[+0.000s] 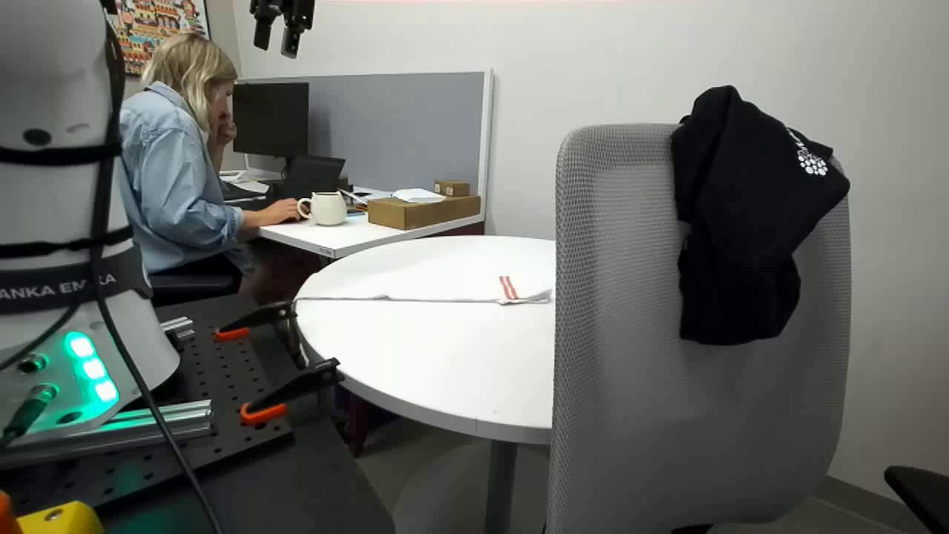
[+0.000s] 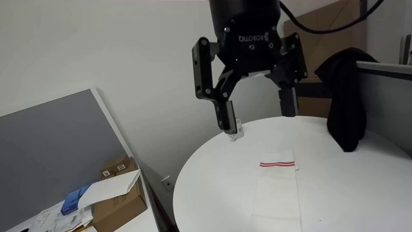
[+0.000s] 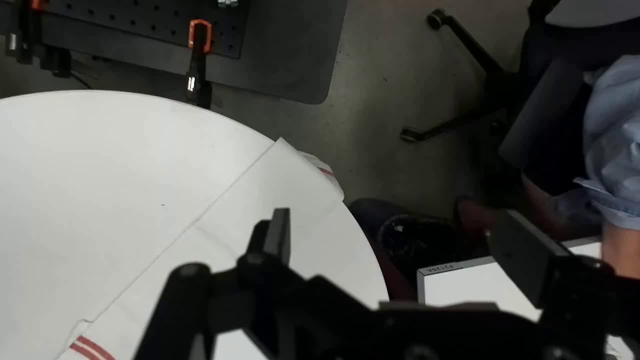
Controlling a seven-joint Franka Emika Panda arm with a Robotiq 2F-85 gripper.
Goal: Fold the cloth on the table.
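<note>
The cloth [image 2: 277,193] is a thin white strip with red stripes. It lies flat and long on the round white table [image 2: 206,180]. In an exterior view its red-striped end [image 1: 508,289] lies near the chair. In the wrist view the cloth [image 3: 215,245] runs up to the table edge, where a red-striped part [image 3: 322,172] hangs over. My gripper [image 2: 260,120] is open and empty, high above the table and apart from the cloth. Its fingers also show in the wrist view [image 3: 400,245] and at the top of an exterior view [image 1: 276,44].
A grey mesh chair [image 1: 623,371] with a black garment [image 1: 741,237] stands against the table. A person [image 1: 178,170] sits at a desk [image 1: 334,236] with boxes and a mug. A small whitish item [image 2: 239,129] stands at the table's far edge. Clamps [image 1: 296,389] grip the robot's base.
</note>
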